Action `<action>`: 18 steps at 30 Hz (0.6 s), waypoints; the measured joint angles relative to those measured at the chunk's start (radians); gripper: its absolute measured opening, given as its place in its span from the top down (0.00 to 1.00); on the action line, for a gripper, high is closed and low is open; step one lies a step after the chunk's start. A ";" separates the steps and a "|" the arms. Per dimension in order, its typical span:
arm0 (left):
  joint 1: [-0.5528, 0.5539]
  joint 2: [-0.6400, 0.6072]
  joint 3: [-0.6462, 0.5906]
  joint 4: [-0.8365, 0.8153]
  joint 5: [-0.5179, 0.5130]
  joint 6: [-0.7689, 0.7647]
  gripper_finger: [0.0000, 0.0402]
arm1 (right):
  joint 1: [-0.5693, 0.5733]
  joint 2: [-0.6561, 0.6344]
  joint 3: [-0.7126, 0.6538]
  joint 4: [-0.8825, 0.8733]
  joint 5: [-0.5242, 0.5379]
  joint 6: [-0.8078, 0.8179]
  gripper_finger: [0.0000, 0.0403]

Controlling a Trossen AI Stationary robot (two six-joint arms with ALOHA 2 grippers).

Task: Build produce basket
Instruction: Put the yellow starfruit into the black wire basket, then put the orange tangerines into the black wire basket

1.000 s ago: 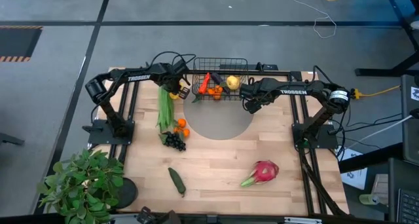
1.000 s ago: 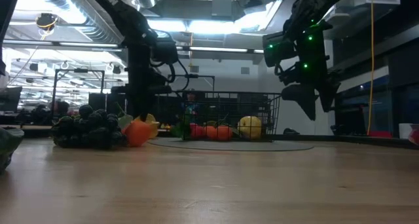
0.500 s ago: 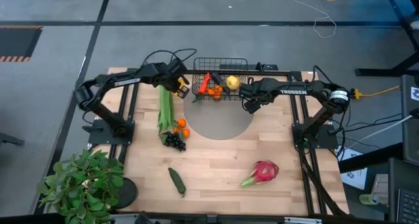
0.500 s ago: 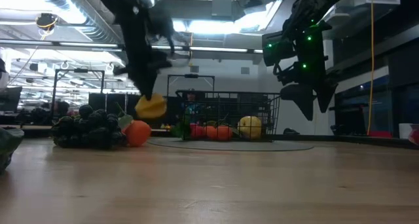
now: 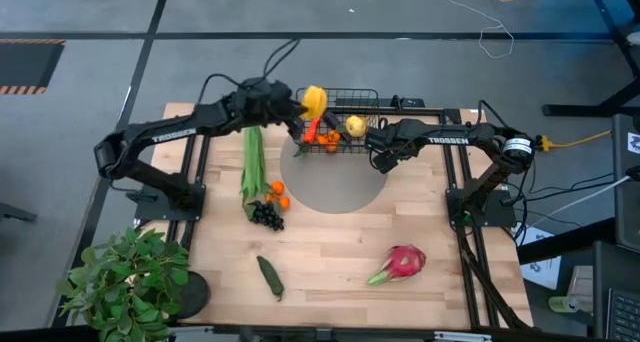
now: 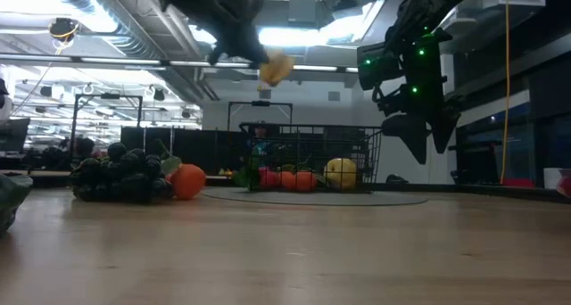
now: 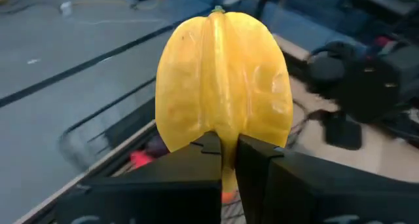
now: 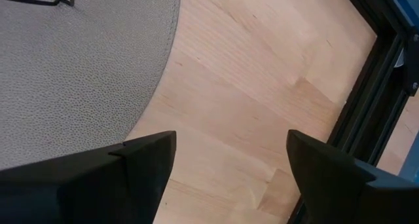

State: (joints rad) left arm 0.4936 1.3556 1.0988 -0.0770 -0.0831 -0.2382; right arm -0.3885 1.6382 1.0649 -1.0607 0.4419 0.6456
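The task is judged partly done. The basket (image 5: 337, 120) already carries several pieces: a yellow round fruit (image 5: 355, 126), a carrot (image 5: 312, 128), small oranges and a dark purple piece, likely the eggplant. A starfruit (image 5: 314, 101) is gripped in the clenched jaws of the left gripper (image 5: 298, 108), raised above the basket's near-left rim; in the left wrist view the starfruit (image 7: 222, 93) is seen pinched at its lower end between the fingers (image 7: 196, 165). The right gripper (image 5: 381, 159) hangs beside the basket, over the bare wood just off the grey mat (image 5: 335, 187), its jaws spread wide and nothing between them. On the worktop (image 5: 330, 262), well apart from both jaws, are left the corn (image 5: 252, 162), two oranges (image 5: 278, 193), grapes (image 5: 265, 215), cucumber (image 5: 270, 277) and dragon fruit (image 5: 402, 263). The basket's contents are crowded and partly screened by the mesh, so an exact count cannot be made; in the low view the raised starfruit is blurred.
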 joint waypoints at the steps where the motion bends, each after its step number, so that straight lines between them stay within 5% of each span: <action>1: -0.001 0.014 0.000 0.024 0.003 0.006 1.00 | 0.000 0.000 0.000 0.000 0.000 0.000 0.31; 12: 0.032 0.146 0.000 0.089 -0.088 0.090 0.67 | 0.000 0.000 0.000 0.000 -0.002 0.000 0.31; 18: 0.017 0.147 0.000 0.118 -0.089 0.087 0.61 | 0.000 0.000 0.000 0.000 -0.002 -0.001 0.31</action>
State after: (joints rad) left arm 0.5102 1.5027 1.0988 0.0412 -0.1719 -0.1515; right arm -0.3885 1.6382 1.0649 -1.0603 0.4404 0.6449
